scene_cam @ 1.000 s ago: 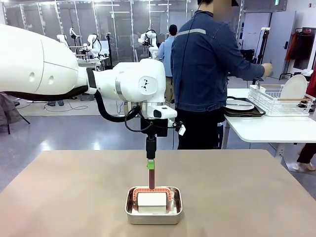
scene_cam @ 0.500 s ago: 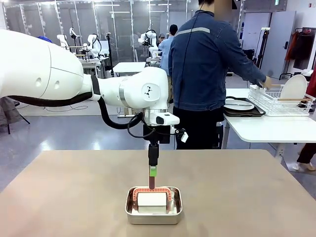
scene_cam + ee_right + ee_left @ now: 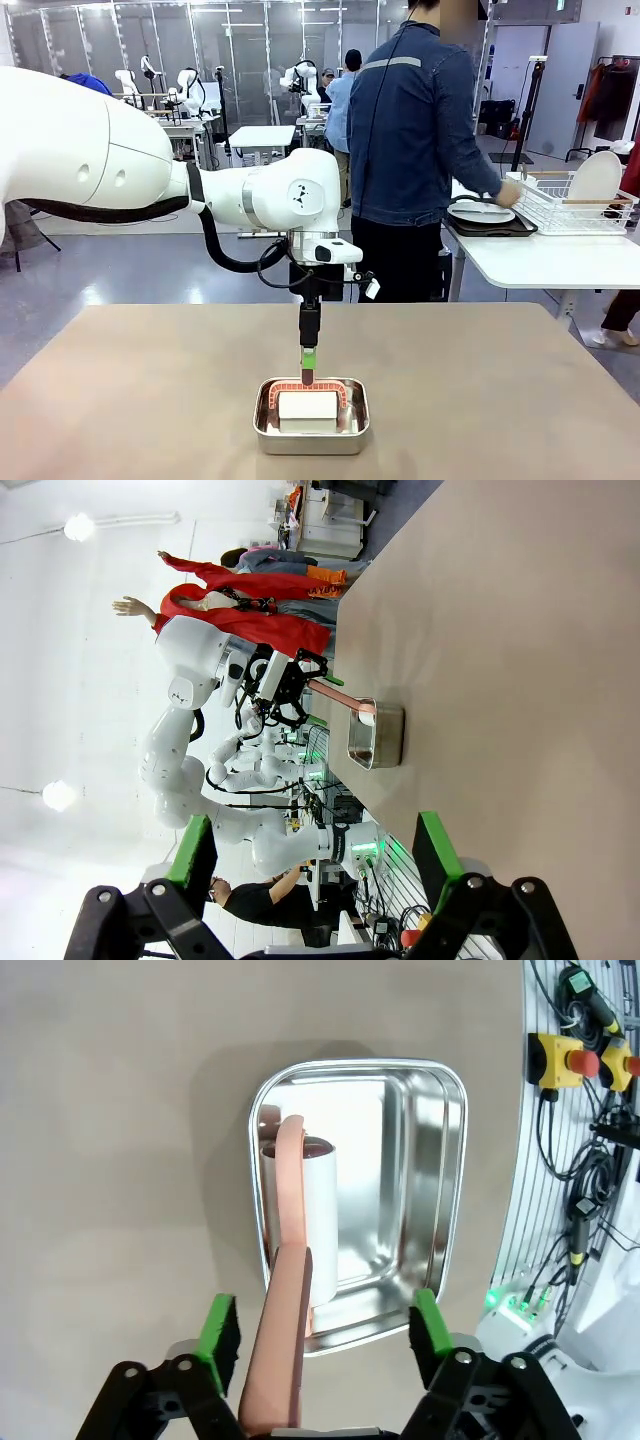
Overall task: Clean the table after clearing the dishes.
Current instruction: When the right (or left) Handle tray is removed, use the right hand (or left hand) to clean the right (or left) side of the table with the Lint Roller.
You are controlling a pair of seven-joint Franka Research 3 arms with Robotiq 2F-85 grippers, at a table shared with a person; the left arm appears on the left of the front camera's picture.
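The table, tan and matte, spans the foreground, bare apart from one pan, which suggests clearing is done and wiping is the step in hand. The left arm reaches in over its middle. Beyond the far edge a person stands turned away at a smaller white table, a hand by the dishes: a white plate on a dark tray beside a wire rack, well apart from both grippers. Near the table's front edge sits a steel pan, probably there to keep the cleaning tool off the surface. In it lies a white roller, its salmon handle rising steeply, which offers it to a grasp from above.

The left gripper hangs straight down over the pan, pads either side of the handle. The jaws stand part-way open: the handle lies just beside one green pad, well apart from the other, not yet clamped. The right gripper is spread wide over bare tabletop, holding nothing.
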